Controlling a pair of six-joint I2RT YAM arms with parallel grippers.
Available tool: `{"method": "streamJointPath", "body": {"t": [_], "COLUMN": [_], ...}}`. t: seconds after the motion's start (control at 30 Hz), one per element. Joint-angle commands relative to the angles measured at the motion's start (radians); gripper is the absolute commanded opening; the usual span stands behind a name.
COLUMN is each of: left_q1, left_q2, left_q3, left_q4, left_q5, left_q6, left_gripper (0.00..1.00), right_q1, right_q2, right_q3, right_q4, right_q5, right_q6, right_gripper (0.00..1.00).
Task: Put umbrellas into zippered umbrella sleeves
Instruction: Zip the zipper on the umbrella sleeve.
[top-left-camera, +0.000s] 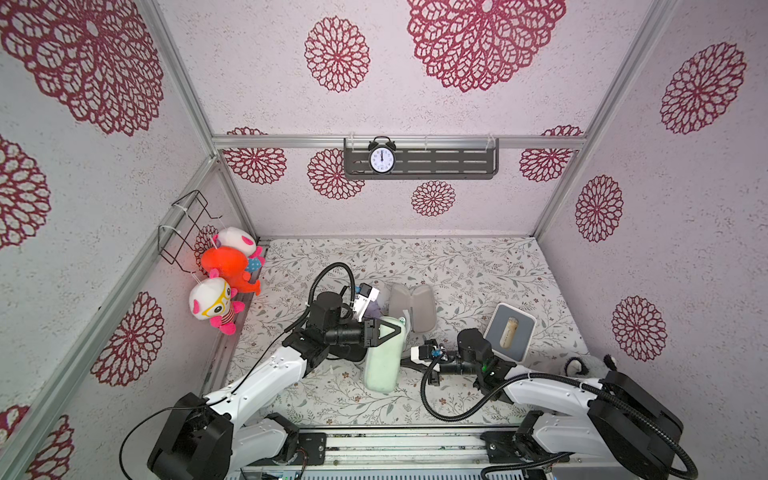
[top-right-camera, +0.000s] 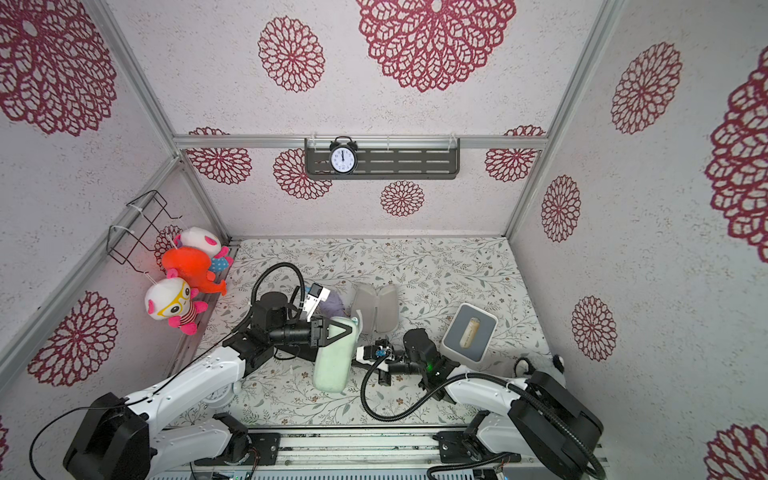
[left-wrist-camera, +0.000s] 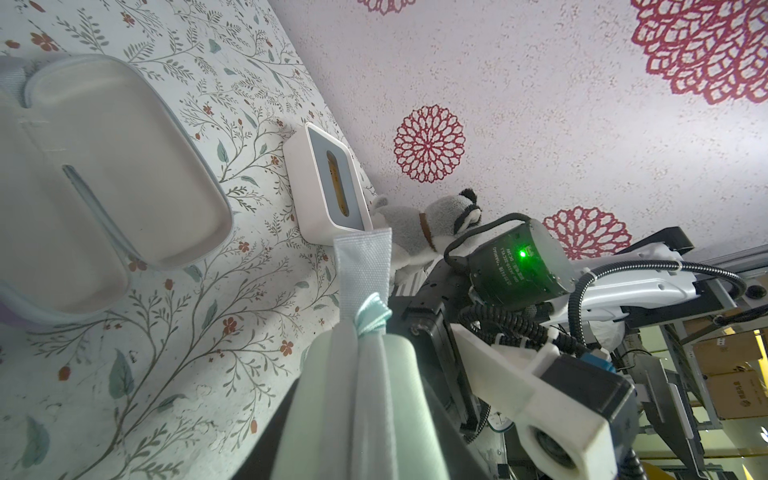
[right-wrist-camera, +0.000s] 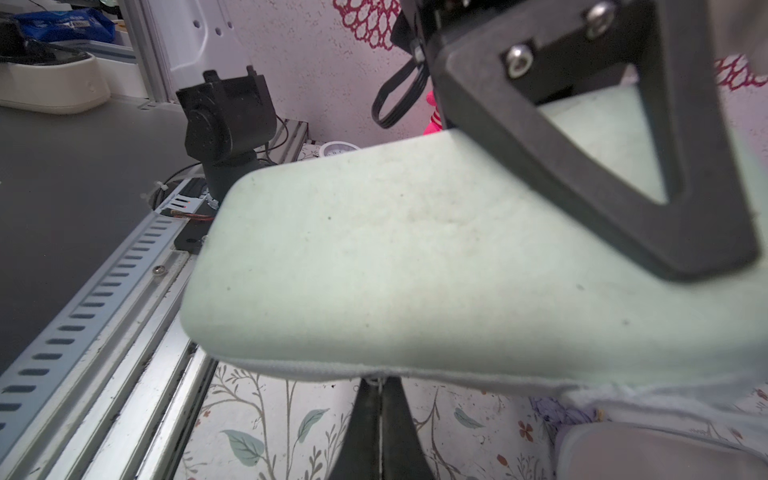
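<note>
A mint green umbrella sleeve (top-left-camera: 382, 365) (top-right-camera: 332, 365) is held up lengthwise above mid-table, closed along most of its seam. My left gripper (top-left-camera: 388, 332) (left-wrist-camera: 361, 449) is shut across its far end, one black finger (right-wrist-camera: 582, 166) on top. My right gripper (top-left-camera: 402, 365) (right-wrist-camera: 380, 384) is shut on the zipper pull at the sleeve's (right-wrist-camera: 374, 270) right edge. A pale ribbon (left-wrist-camera: 363, 266) sticks out of the far end. Behind it a lilac sleeve (top-left-camera: 411, 305) (left-wrist-camera: 104, 166) lies open, grey lining up and empty. A bit of lilac umbrella (top-right-camera: 332, 308) shows beside it. No mint or black umbrella is in view.
A white square box with a grey top (top-left-camera: 511, 332) (left-wrist-camera: 328, 187) stands right of the sleeves. A grey plush animal (top-left-camera: 582, 365) (left-wrist-camera: 432, 224) lies by the right wall. Plush toys (top-left-camera: 224, 270) hang on the left wall. A metal rail (right-wrist-camera: 124, 316) runs along the table's front.
</note>
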Motion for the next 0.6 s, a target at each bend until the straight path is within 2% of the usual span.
{"method": "streamJointPath", "body": {"t": [0.0, 0.17, 0.4, 0.57], "left_q1": [-0.014, -0.014, 0.001, 0.026], "left_q2": [-0.010, -0.027, -0.031, -0.005], "left_q3": [0.024, 0.017, 0.020, 0.033], "left_q4": [0.032, 0.025, 0.020, 0.092], "left_q5": [0.013, -0.004, -0.083, -0.050], "left_q6": [0.000, 0.008, 0.010, -0.033], "left_gripper": [0.00, 0.00, 0.00, 0.00], "right_q1": [-0.008, -0.015, -0.011, 0.024], "right_q2": [-0.043, -0.048, -0.046, -0.069], "right_q3": [-0.013, -0.003, -0.016, -0.040], "right_q4": [0.110, 0.113, 0.060, -0.015], "right_q5": [0.078, 0.099, 0.028, 0.001], "right_q6": [0.002, 0.016, 0.013, -0.004], "right_gripper": [0.00, 0.00, 0.00, 0.00]}}
